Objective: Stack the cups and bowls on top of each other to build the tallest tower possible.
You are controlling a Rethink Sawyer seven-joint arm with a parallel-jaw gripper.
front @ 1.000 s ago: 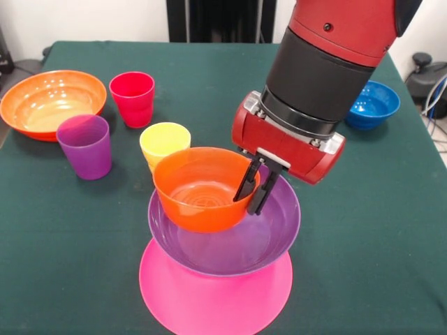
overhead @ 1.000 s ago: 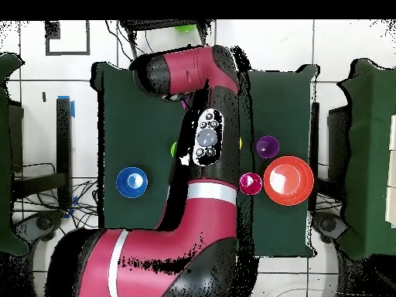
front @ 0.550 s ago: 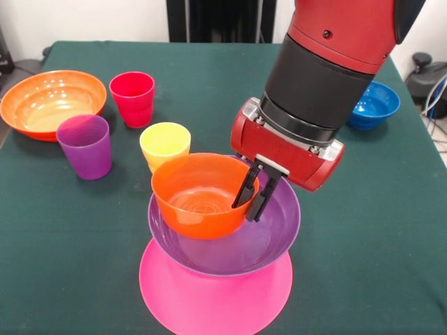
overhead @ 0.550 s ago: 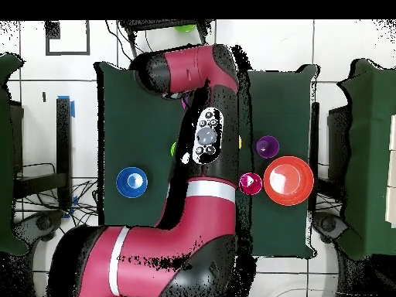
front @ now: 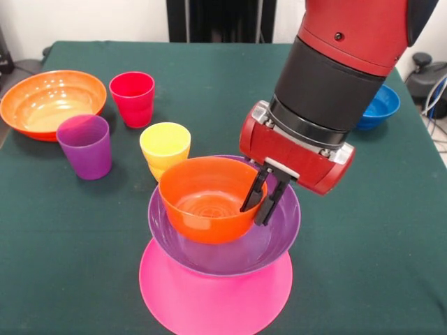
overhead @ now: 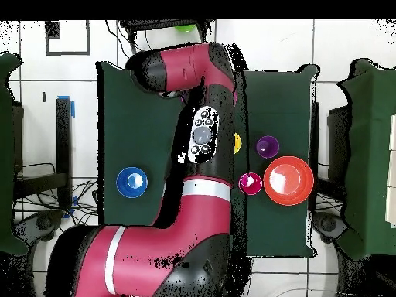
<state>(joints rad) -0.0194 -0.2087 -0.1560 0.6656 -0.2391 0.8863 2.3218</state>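
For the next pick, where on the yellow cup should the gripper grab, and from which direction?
Grip the yellow cup by its rim, coming straight down from above with one finger inside the open mouth. It stands upright, mouth up, and the purple bowl crowds its near side, so a side approach looks tight.

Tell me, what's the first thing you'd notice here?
The big red and black arm, whose gripper pinches the rim of a small orange bowl sitting in a purple bowl on an upturned pink bowl at the table's near edge. Behind, to the left in the front view, stand yellow, purple and red cups.
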